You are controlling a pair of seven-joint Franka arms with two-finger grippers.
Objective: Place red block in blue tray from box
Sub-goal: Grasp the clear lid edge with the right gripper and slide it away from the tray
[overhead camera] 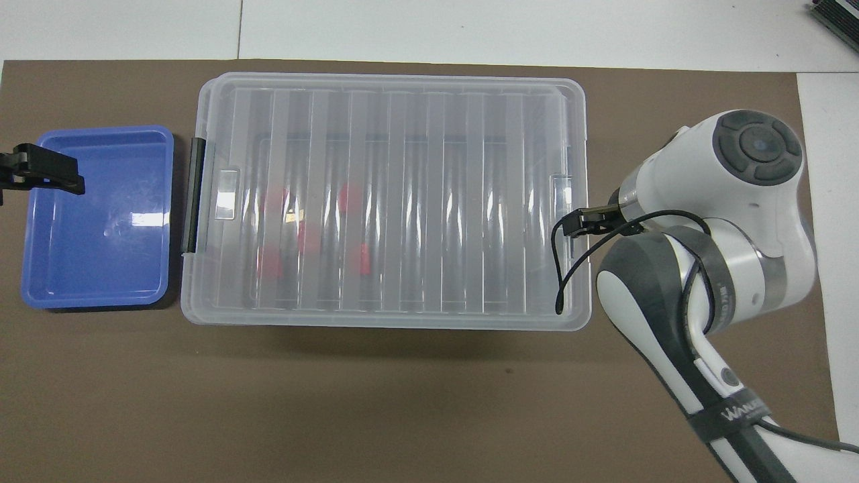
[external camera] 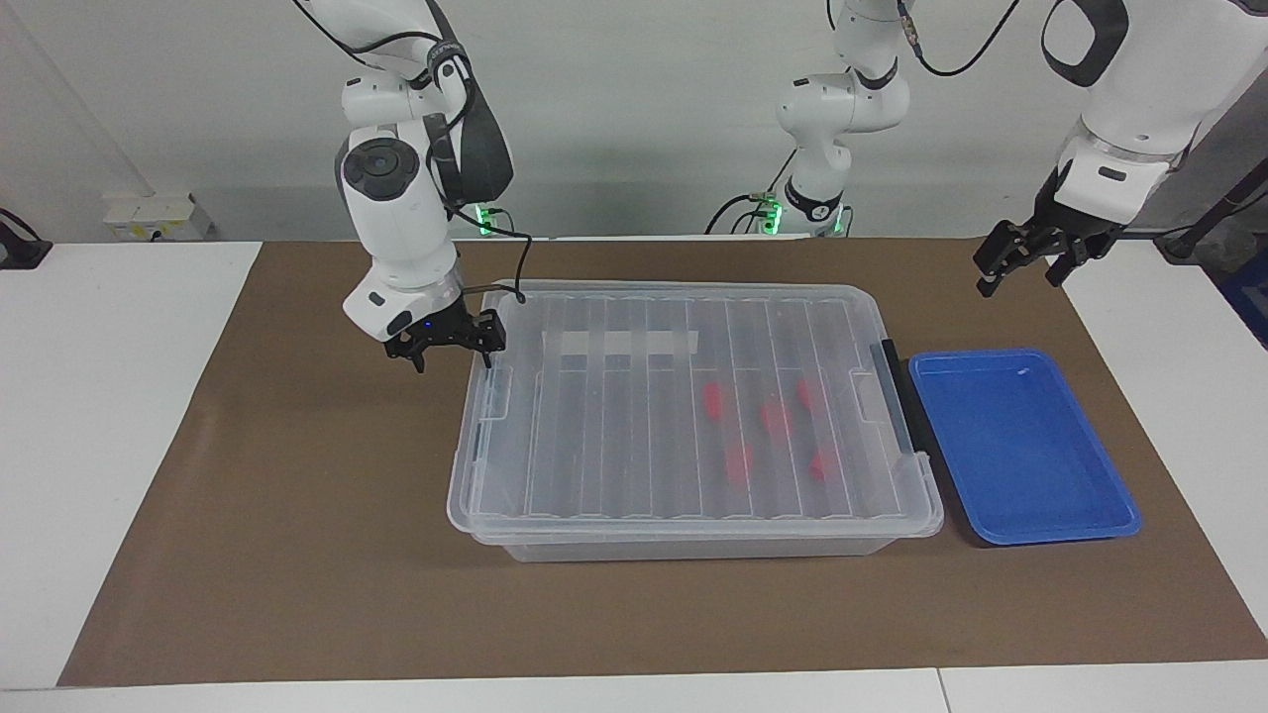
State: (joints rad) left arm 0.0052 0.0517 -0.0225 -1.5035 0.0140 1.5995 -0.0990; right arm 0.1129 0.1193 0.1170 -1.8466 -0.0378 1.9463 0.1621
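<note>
Red block, upright, inside box

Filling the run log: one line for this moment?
right hand: open, at box lid's end | left hand: open, waiting | red blocks: inside | blue tray: empty

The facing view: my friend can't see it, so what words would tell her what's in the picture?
A big clear box with its lid on holds five red blocks. The right pincer, open, is at the lid's edge, and an empty blue tray lies beside the box's black clip. The left pincer waits open in the air near the tray.
</note>
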